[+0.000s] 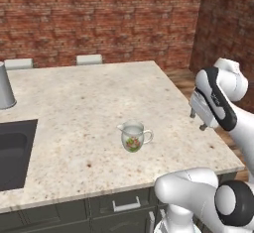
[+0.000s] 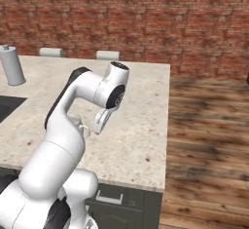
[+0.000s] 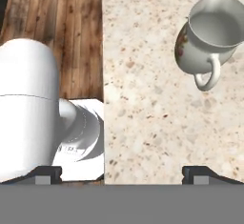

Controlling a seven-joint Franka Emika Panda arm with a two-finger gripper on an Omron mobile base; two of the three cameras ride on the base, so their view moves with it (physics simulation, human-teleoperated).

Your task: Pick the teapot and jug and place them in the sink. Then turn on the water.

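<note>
- One hand [image 1: 197, 120] hangs spread wide and grasping nothing, above the bench's [image 1: 89, 103] right edge, fingers pointing down; from its own camera both fingertips [image 3: 45, 173] stand far apart with the bench's edge between them.
- Beyond it, near the middle of the bench, the jug [image 1: 133, 136] stands upright and alone, loop handle turned toward the arm's side, spout away from it.
- The jug looks like glazed ceramic: stiff, smooth, probably slippery, and liable to chip if dropped into a hard basin. It seems light enough for one hand.
- Judging by its shape, the rim wall beside the handle, or the narrower neck, offers flatter opposing faces than the rounded belly; the thin handle looks a poor hold.
- Farther left, the dark sink [image 1: 15, 152] is sunk in the bench, well apart from the jug.
- At the far left edge stands a grey canister [image 1: 6, 86].
</note>
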